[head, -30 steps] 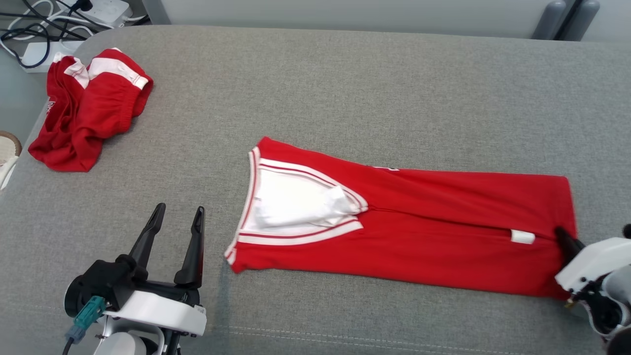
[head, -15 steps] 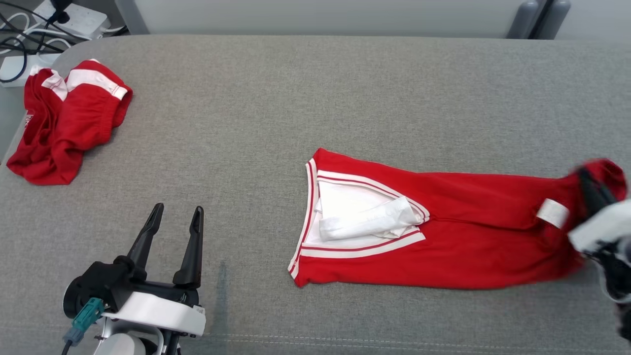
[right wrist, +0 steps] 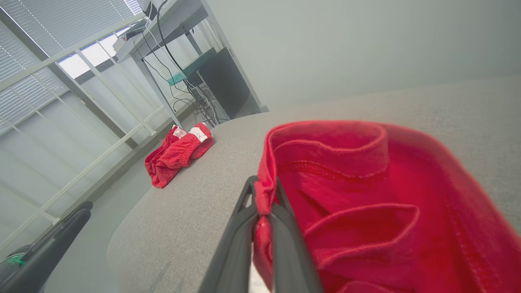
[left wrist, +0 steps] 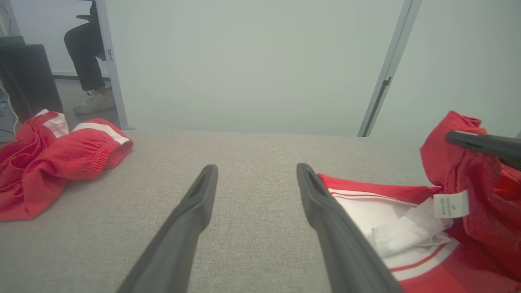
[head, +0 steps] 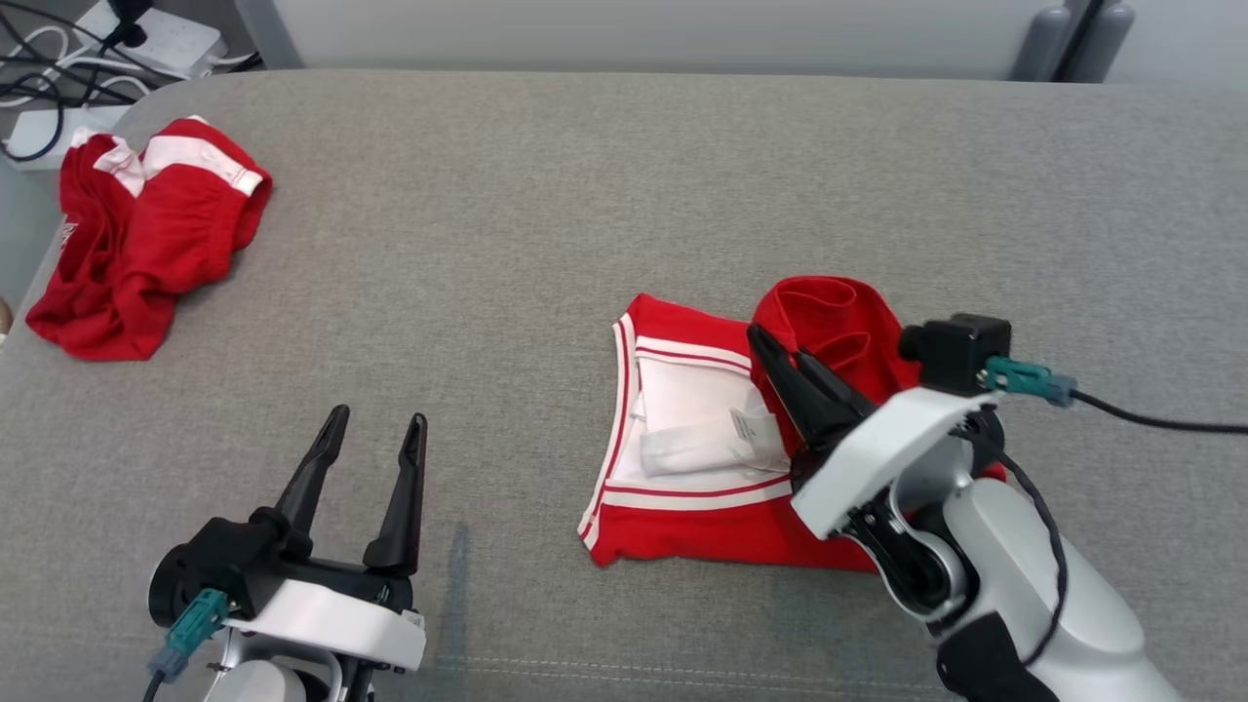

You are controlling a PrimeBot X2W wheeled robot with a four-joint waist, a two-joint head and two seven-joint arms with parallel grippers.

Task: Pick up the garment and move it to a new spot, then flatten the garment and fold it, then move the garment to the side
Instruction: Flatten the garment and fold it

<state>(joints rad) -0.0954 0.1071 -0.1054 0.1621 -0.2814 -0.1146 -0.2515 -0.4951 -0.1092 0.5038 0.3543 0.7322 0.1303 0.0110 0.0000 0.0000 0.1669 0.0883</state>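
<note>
The red garment (head: 687, 534), light and limp (a thin knit, probably), lies right of centre on the grey surface (head: 546, 214), its hem raised over toward the neckline and pinched at the stitched edge, a sound hold, by the right gripper (right wrist: 262, 205), while the left gripper (head: 377, 421) stands spread and empty.

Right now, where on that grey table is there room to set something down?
Barest: the far side of the grey table, behind both garments. Also the middle, between the crumpled red garment and the red jersey. Crowded: near right, where the right end effector pinches the jersey; the open left end effector occupies near left.
</note>
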